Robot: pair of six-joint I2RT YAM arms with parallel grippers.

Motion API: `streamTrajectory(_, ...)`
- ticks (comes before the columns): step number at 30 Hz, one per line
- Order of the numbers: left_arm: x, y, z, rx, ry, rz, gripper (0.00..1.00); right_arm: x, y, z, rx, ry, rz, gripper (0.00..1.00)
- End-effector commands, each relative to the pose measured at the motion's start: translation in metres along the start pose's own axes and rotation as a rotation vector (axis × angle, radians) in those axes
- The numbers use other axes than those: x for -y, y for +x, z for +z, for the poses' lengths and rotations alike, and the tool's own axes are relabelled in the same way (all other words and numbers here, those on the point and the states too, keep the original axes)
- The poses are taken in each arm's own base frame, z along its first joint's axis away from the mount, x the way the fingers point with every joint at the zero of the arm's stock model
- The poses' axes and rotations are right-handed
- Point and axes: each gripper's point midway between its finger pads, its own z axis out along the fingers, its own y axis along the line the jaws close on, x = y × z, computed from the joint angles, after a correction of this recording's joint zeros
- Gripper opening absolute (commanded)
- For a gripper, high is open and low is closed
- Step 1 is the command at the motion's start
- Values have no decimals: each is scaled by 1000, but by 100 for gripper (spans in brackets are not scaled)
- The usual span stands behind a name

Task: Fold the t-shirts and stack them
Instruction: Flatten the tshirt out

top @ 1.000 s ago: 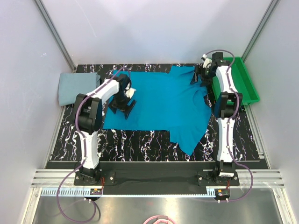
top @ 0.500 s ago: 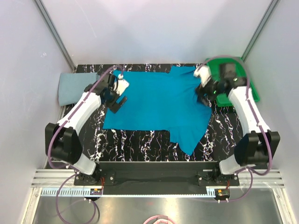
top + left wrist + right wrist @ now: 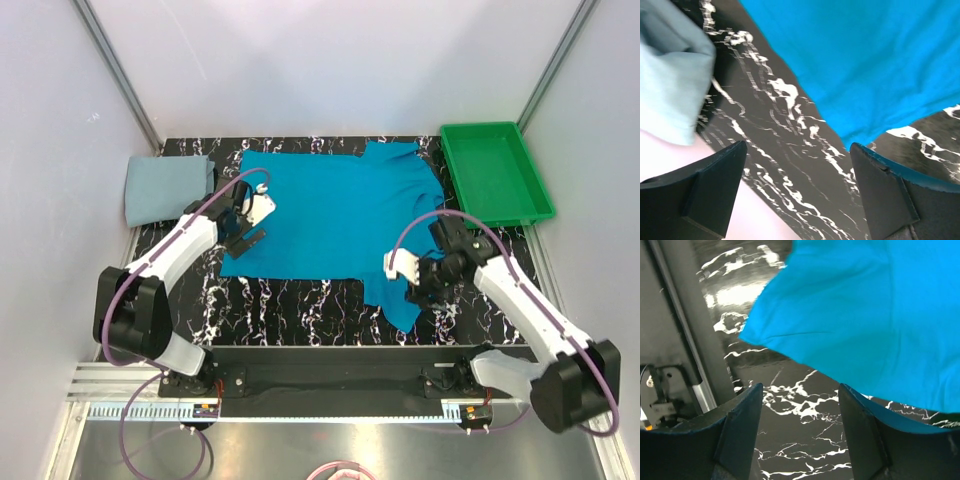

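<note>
— Your left pincer hangs with its jaws spread wide and nothing between them. It is just over the marbled tabletop, beside the near left corner of the teal-blue t-shirt.

— And the right one?

— Your right pincer is parted too and grips nothing. It hovers above the near edge of what looks like that shirt's near sleeve.

— Where do the shirts lie?

— You have the teal one spread flat across the middle of the table, unfolded. The pale grey-blue t-shirt sits as a folded pad at the far left, just apart from it. The green tray stands at the far right.

— Which step is this?

— By my judgement, you are at the start of the teal shirt's first fold. You need to lower both pincers and pinch the cloth edge cleanly off the table at each end. Then carry it across evenly, or it is likely to bunch.

— Any writing to go by?

— None you can read: no brand, label or print shows on either shirt or on the tray.
</note>
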Motion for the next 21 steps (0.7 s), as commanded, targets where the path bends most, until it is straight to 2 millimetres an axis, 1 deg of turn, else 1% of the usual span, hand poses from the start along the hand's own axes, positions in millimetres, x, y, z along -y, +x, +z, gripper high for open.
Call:
streamTrajectory(1,-25,-5,-6,29,-122,13,90,-22,10,2,-40,-33,-123,69)
streamTrajectory(4,-28,-2,-3,6,-139,23,89,-31,11,3,-36,-38,-157,69)
streamTrajectory(7,-29,-4,-5,1,-137,9,89,-36,13,11,-46,-55,-168,68)
streamTrajectory(8,-32,-6,-7,6,-140,3,89,-33,10,13,-36,-44,-170,68)
streamTrajectory(11,-34,-10,-10,9,-138,-21,89,-32,0,18,-13,-63,-145,67)
streamTrajectory(15,-31,-10,-5,-2,-128,-47,88,-33,-8,38,-8,-99,-166,66)
streamTrajectory(16,-30,-9,-4,-6,-125,-51,88,-36,-7,43,-13,-112,-172,66)
streamTrajectory(17,-27,-7,1,-20,-115,-51,88,-37,-12,48,-4,-113,-199,66)
streamTrajectory(19,-24,-3,8,-47,-105,-43,87,-42,-12,56,-12,-140,-200,66)
streamTrajectory(21,-23,-2,9,-57,-104,-46,87,-46,-15,63,-18,-162,-206,66)
